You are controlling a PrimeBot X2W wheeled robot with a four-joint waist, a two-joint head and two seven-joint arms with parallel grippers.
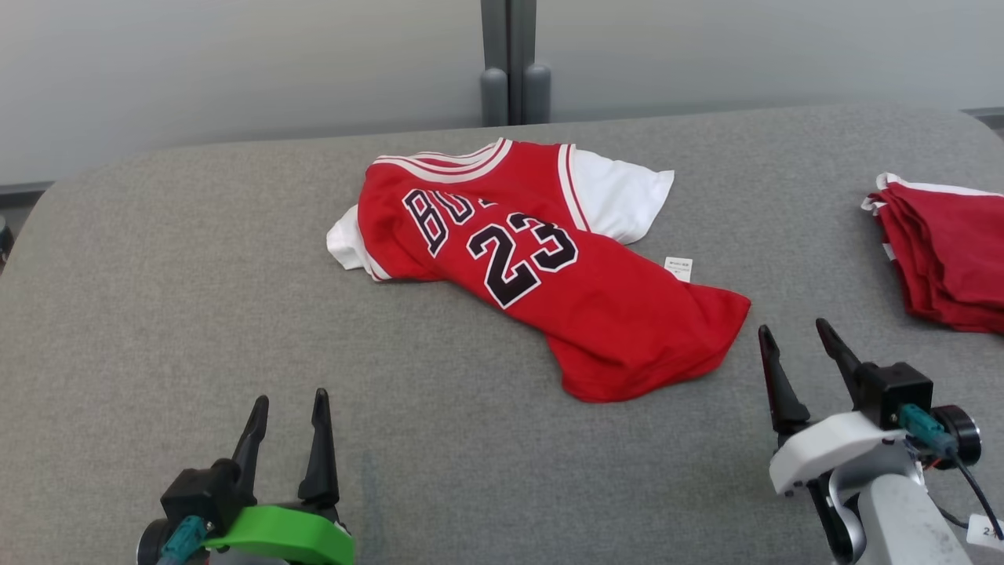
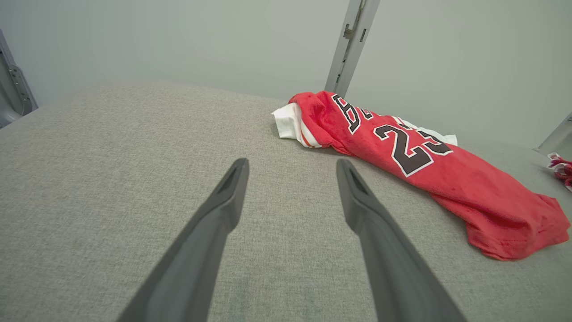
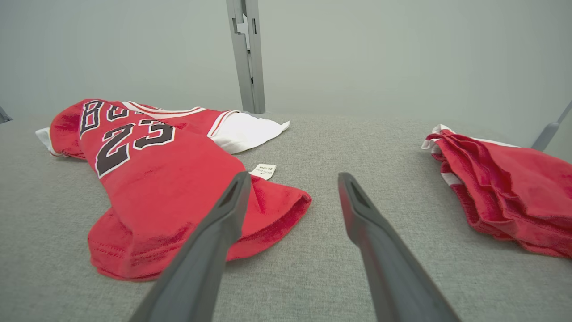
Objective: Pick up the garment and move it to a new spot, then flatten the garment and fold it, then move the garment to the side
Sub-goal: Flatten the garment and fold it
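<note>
A red basketball jersey (image 1: 549, 290) with white sleeves and a black "23" lies crumpled and slanted in the middle of the grey table (image 1: 157, 298). The same jersey (image 2: 424, 165) appears ahead and to the right in the left wrist view, and the jersey (image 3: 152, 179) lies ahead and to the left in the right wrist view. My left gripper (image 1: 289, 404) hovers open near the front left, well apart from the cloth. My right gripper (image 1: 794, 331) stands open just right of the jersey's lower hem, with nothing between its fingers.
A stack of folded red garments (image 1: 949, 259) sits at the table's right edge, also seen as the red stack (image 3: 505, 188) in the right wrist view. A grey post (image 1: 514, 71) rises behind the table's far edge. A small white label (image 1: 679, 268) sticks out beside the jersey.
</note>
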